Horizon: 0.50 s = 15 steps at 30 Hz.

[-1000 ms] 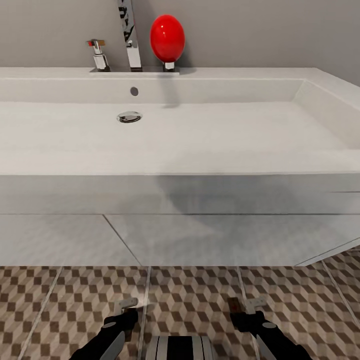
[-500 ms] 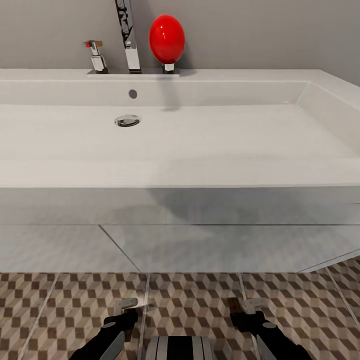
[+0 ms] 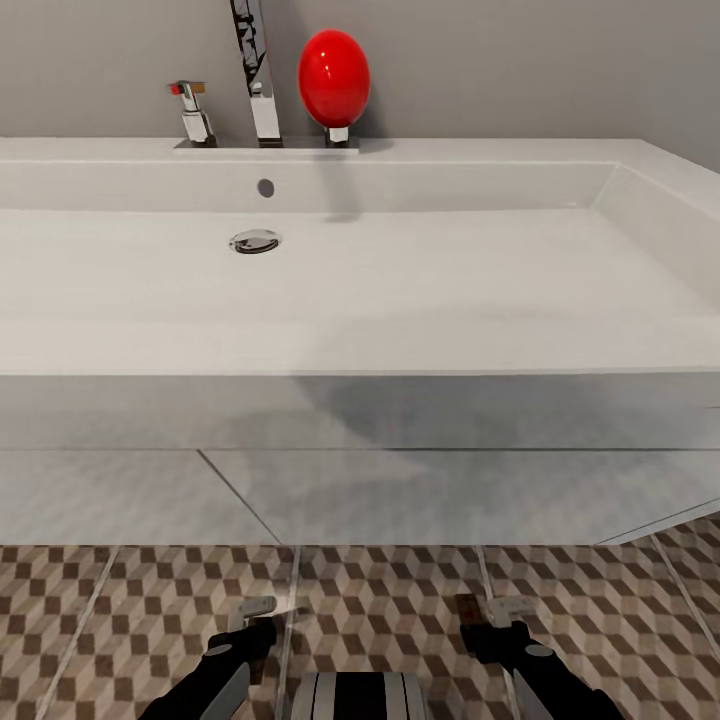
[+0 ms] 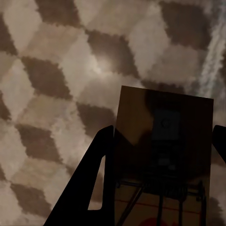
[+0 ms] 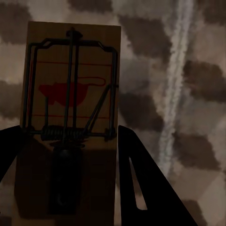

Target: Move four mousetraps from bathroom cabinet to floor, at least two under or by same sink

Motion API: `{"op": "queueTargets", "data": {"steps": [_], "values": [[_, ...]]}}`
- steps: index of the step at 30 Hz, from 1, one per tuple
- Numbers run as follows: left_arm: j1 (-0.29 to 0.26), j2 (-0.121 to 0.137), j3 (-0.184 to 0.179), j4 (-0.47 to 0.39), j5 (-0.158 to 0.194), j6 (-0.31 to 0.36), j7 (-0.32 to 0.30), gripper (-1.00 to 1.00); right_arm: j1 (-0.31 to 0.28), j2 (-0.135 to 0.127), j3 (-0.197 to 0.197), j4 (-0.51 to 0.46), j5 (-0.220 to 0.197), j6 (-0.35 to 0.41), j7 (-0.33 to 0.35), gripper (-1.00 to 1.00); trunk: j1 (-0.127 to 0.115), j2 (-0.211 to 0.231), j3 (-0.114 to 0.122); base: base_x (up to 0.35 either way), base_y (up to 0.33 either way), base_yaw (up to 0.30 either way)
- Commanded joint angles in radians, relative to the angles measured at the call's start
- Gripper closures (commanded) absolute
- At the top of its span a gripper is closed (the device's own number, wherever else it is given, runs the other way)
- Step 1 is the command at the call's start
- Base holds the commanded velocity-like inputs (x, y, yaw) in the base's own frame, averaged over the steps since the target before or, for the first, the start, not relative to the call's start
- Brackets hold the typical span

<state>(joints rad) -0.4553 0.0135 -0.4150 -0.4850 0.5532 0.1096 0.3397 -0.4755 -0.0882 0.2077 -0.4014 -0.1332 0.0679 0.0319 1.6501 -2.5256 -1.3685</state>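
Observation:
A mousetrap (image 4: 162,155), a small brown board with dark wire, sits between the fingers of my left gripper (image 4: 162,132), which is shut on it just above the cube-pattern bathroom floor (image 4: 56,70). My right gripper (image 5: 68,136) is shut on a second mousetrap (image 5: 70,94), whose red print and spring are visible. In the head view both grippers, left (image 3: 262,612) and right (image 3: 488,610), hang low over the floor (image 3: 390,600) in front of the wide white bathroom sink (image 3: 400,410). The brown edge of the right mousetrap (image 3: 467,607) shows there. The cabinet is in view.
A chrome faucet (image 3: 257,70), a small tap (image 3: 192,110) and a red egg-shaped object (image 3: 334,78) stand on the sink's back ledge against the grey wall. The sink's front panels overhang the tiles close ahead of both grippers. Pale grout lines cross the floor.
The whole head view shifted a little, so the sink now sits lower in the picture. Both grippers keep their hold on the mousetraps and stay in place.

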Motion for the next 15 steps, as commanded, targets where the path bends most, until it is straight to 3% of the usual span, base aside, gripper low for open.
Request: {"op": "queueTargets", "data": {"steps": [1, 15], "values": [[0.0, 0.001, -0.009, -0.003, 0.004, 0.005, 0.012, 1.0, 0.0, -0.001, 0.006, -0.002, -0.014, 0.005, 0.002, 1.0, 0.0, 0.0, -0.001, 0.0, 0.0, 0.0], [0.0, 0.0, -0.008, -0.003, 0.004, -0.001, 0.012, 1.0, 0.0, -0.002, 0.006, -0.002, -0.014, 0.004, 0.002, 1.0, 0.006, -0.003, -0.051, 0.0, 0.0, 0.0]]}}
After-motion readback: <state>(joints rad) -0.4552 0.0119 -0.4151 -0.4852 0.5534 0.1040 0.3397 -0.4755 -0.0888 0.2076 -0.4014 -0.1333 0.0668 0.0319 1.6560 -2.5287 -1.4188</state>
